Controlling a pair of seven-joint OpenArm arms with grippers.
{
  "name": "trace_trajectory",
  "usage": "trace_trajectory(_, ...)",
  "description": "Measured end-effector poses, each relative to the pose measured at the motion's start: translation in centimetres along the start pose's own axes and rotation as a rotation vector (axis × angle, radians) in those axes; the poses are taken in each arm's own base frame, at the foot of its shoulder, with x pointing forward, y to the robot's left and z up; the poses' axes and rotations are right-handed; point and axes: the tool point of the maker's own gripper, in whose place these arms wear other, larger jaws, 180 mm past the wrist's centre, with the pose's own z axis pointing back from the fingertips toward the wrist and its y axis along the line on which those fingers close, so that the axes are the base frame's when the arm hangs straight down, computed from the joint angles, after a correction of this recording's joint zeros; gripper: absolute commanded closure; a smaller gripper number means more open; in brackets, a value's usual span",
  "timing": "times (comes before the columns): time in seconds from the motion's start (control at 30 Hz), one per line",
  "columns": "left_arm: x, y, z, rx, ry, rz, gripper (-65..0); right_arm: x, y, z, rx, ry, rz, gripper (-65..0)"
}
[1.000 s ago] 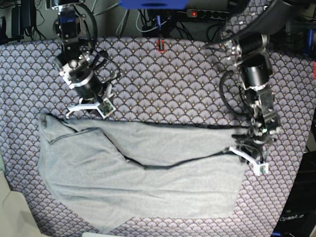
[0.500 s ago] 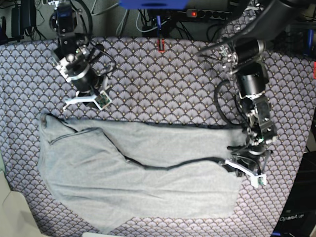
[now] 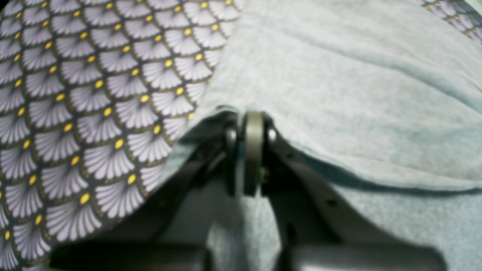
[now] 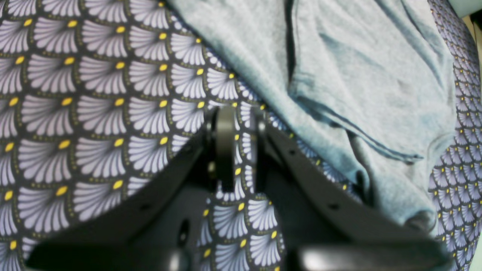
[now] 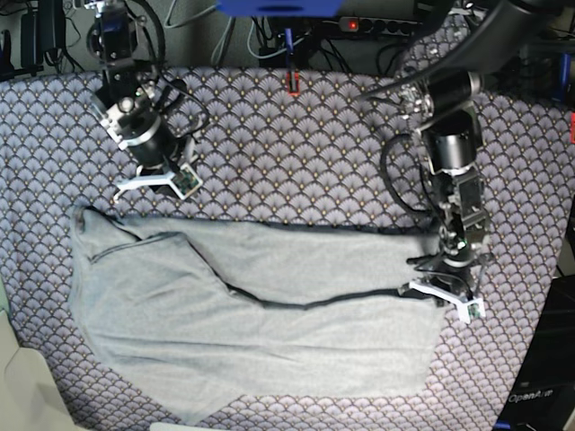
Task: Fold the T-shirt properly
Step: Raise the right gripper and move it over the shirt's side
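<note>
T-shirt (image 5: 260, 323): light heather-grey, spread crumpled across the near half of the surface, one long fold edge running left to right through its middle; a sleeve bunches at the base view's left end.
Tablecloth (image 5: 296, 162): purple-grey fan-scale pattern with yellow dots, covering the surface under the shirt.
Left gripper (image 3: 250, 124): low at the shirt's edge on the base view's right; jaws clenched on a lifted fold of the T-shirt, grey cloth draped on both sides of them.
Right gripper (image 4: 239, 113): over bare tablecloth just beyond the shirt's far edge; jaws nearly together with a narrow gap, the pattern showing between them, grasping nothing.
Power strip (image 5: 377, 25): behind the surface's far edge, red switch lit.
</note>
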Motion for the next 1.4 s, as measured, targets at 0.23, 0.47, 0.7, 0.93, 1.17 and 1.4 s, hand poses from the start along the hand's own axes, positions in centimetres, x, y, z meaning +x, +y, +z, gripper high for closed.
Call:
trace_trajectory(0.23, 0.5, 1.0, 0.0, 0.073, -0.044, 0.020, -3.9, -0.3, -0.4, 0.1, -0.003, 0.009, 0.012, -5.2)
trace_trajectory(0.47, 0.5, 1.1, 0.0, 0.079, -0.051, 0.078, -42.1, -0.4, -0.4, 0.1, -0.003, 0.010, 0.014, -5.2)
trace_trajectory(0.7, -1.1, 1.4, 1.0, 0.063, -0.047, 0.098, -55.9, -0.4, -0.4, 0.1, -0.003, 0.010, 0.014, -5.2)
trace_trajectory(0.93, -2.5, 0.9, 1.5, 0.047, -0.025, 0.071, -47.9, -0.4, -1.6, 0.2, -0.023, 0.007, 0.022, -5.5)
trace_trajectory(1.17, -3.9, 0.7, 1.7, 0.046, 0.004, 0.076, -43.2, 1.4, -4.5, -1.9, -0.067, -0.026, 0.024, -17.4)
trace_trajectory(1.4, -4.3, 1.6, 2.1, 0.059, -0.005, 0.065, -43.2, 0.7, -3.8, -5.2, 0.031, 0.023, 0.008, -23.3)
